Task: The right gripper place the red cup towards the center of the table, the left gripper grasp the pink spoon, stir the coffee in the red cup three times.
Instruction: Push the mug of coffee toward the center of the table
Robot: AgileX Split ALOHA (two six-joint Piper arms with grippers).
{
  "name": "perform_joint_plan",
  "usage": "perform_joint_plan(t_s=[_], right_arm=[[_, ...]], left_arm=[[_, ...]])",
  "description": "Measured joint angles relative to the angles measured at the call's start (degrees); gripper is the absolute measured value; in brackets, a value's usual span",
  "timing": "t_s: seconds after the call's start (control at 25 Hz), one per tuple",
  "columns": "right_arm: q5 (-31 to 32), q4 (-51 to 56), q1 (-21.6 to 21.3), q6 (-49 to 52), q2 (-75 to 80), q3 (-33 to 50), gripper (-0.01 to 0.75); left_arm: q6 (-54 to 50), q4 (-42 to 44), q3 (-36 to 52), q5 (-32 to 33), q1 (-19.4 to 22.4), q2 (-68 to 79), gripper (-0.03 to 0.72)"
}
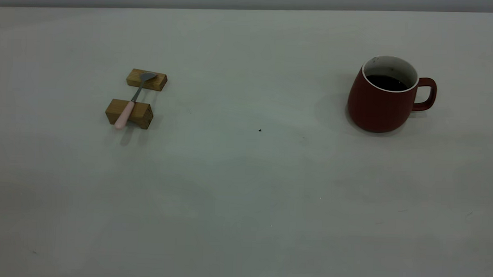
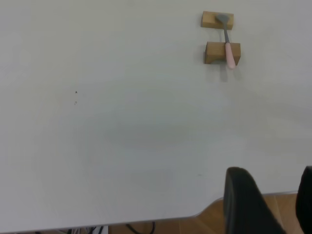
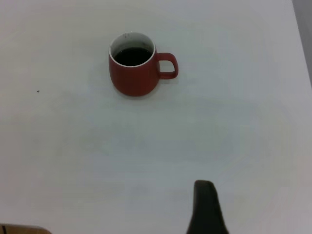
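Note:
The red cup stands at the right of the table, its handle turned to the right, with dark coffee inside; the right wrist view shows the cup too. The pink spoon lies across two tan wooden blocks at the left, bowl on the far block; the left wrist view also has the spoon. My left gripper is open and holds nothing, back over the table's edge and far from the spoon. My right gripper hangs over bare table, well short of the cup. Neither arm shows in the exterior view.
The far wooden block and the near wooden block carry the spoon. A small dark speck marks the table's middle. A table edge and a wooden floor show below the left gripper.

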Motion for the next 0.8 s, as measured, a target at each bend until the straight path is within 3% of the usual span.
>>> perform_joint_plan(t_s=[0.32,0.52,0.8], right_arm=[[0.16,-0.21,0.00,0.00,4.71,-1.78,0.586],[-1.35,-0.92,0.00,-3.55,22.72,-8.41,0.586],[-9.46,-0.80,0.07,-15.15,53.14,-16.31,0.619]], left_arm=[[0.00,0.00,0.00,0.00,0.00,0.00,0.342],[0.00,0.00,0.00,0.00,0.00,0.00,0.342],[0.00,0.00,0.00,0.00,0.00,0.00,0.342]])
